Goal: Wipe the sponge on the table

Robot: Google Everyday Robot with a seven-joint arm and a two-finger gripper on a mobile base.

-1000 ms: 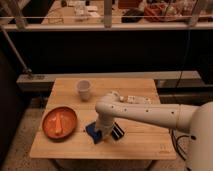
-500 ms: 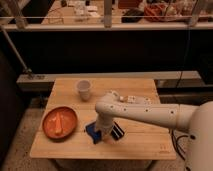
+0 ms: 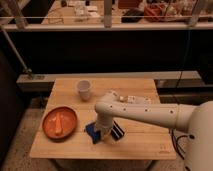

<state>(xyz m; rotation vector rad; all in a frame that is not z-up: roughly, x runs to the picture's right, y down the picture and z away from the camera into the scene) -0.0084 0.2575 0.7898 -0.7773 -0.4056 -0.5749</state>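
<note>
Nothing seems to have shifted since a moment ago. The arm reaches in from the right at the same angle as before, and the gripper is in the same spot, pointing down at the front middle of the table. The sponge lies where it did, with its blue edge sticking out to the left from under the gripper. The jaws are closed. The tip is right down on the sponge, though from where I stand I cannot tell whether it pinches the sponge or only presses on it.

Just right of the gripper, a black bar with white stripes lies on the wood, close beside the sponge. It has not moved either.

The orange plate sits at the front left of the table, near the sponge but apart from it. A pale orange piece lies on it, roughly in the middle; what it is I cannot say. A white cup stands upright farther back, left of centre and well clear of the arm. I cannot see into it. Some small white bits lie on the wood behind the arm, too small to name. The plate, the cup and the bits are all just where they were before.
</note>
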